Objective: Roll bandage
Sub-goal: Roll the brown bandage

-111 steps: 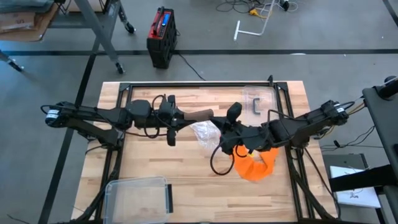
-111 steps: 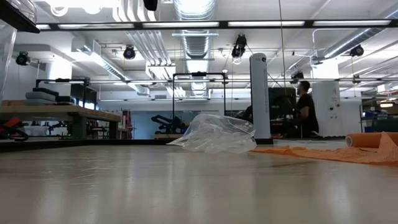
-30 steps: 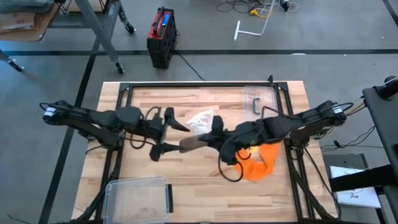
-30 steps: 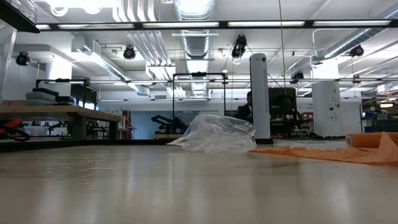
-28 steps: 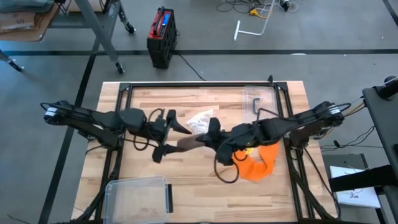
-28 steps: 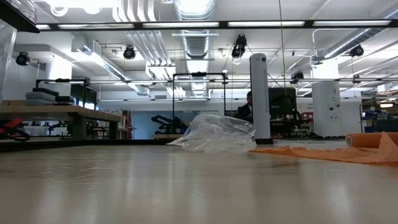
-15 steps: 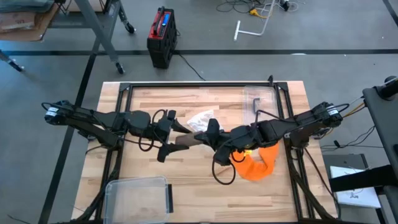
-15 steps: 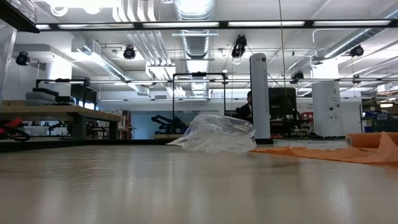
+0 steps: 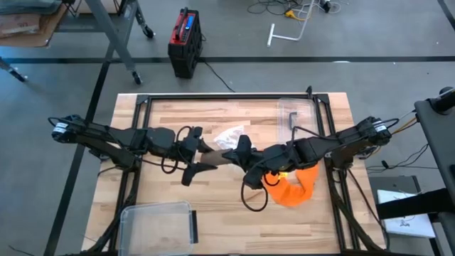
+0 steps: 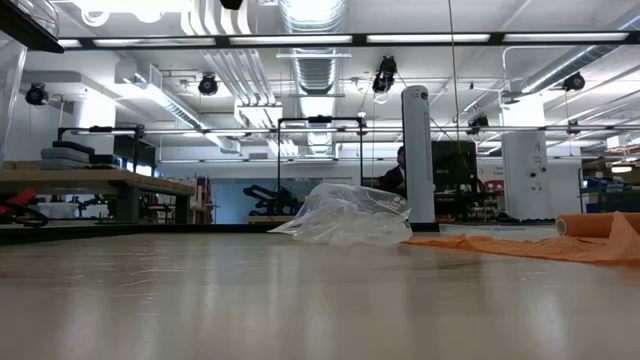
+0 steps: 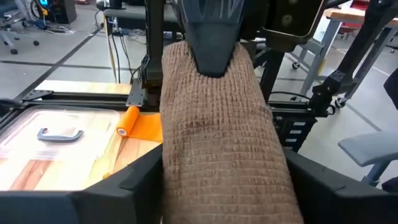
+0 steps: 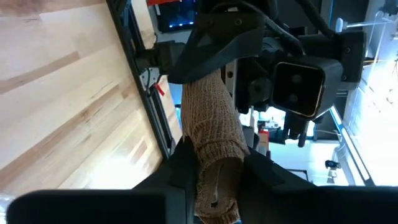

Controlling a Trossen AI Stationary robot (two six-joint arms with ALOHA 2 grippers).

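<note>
The brown bandage roll (image 9: 219,158) hangs in mid-air over the middle of the table, the right gripper (image 9: 240,151) pinching one end narrowly while the left gripper (image 9: 193,153) straddles the other end with its fingers (image 11: 214,31) spread wide around it. If those wide jaws miss the roll, I'd say it could slip or unwind. Below sit the wooden tabletop (image 9: 234,206), a crumpled clear bag (image 10: 345,215), orange cloth (image 9: 293,186) and a workshop behind.

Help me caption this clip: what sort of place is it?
Probably a robotics lab or workshop: bare ceiling ducts and strip lights, workbenches across an open floor, and a wooden table in a metal frame.
</note>
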